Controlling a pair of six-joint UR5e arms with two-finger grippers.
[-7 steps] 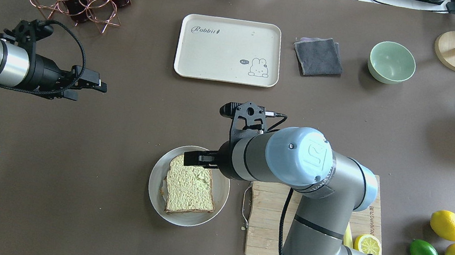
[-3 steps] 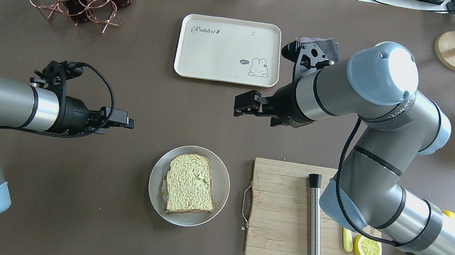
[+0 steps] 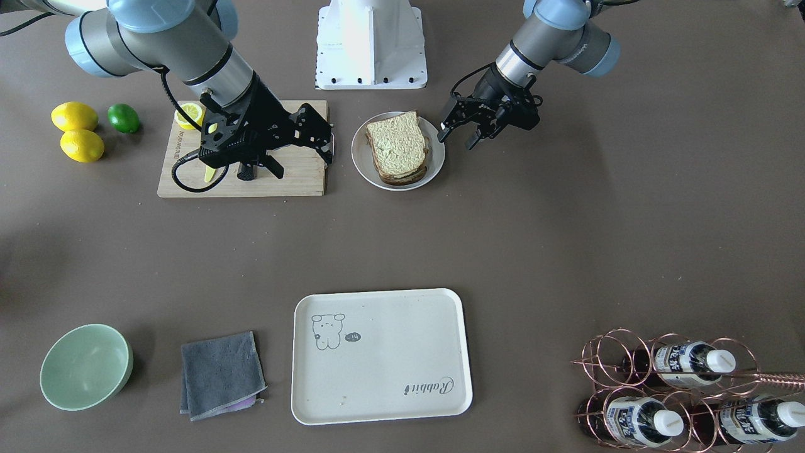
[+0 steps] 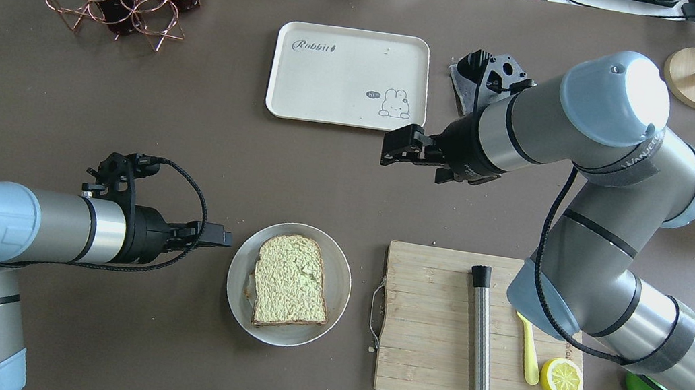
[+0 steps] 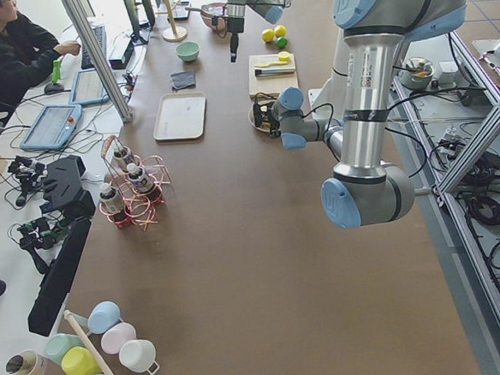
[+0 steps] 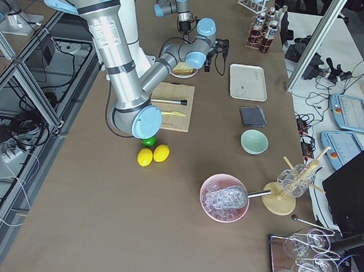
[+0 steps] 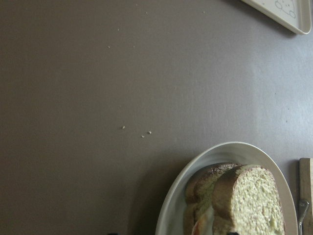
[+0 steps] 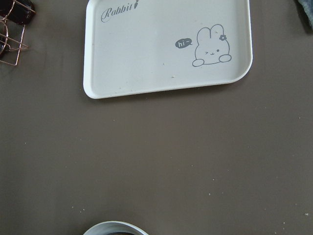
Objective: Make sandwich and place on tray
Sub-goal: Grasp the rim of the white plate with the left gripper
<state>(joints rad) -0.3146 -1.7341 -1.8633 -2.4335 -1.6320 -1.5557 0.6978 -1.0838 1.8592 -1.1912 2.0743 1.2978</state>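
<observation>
The sandwich (image 4: 291,281) sits on a plate (image 4: 340,269), well apart from the tray (image 4: 336,84). The left gripper (image 3: 456,139) hovers beside the plate, jaws apart. The right gripper (image 4: 388,148), near the tray, seems spread too.

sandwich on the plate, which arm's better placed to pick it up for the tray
Left. The left gripper is open right beside the plate, facing the sandwich; the right gripper is off near the tray.

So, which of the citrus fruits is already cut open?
The lemon half on the wooden cutting board, its cut face showing. The two whole lemons and the green lime lie beside the board, uncut.
</observation>
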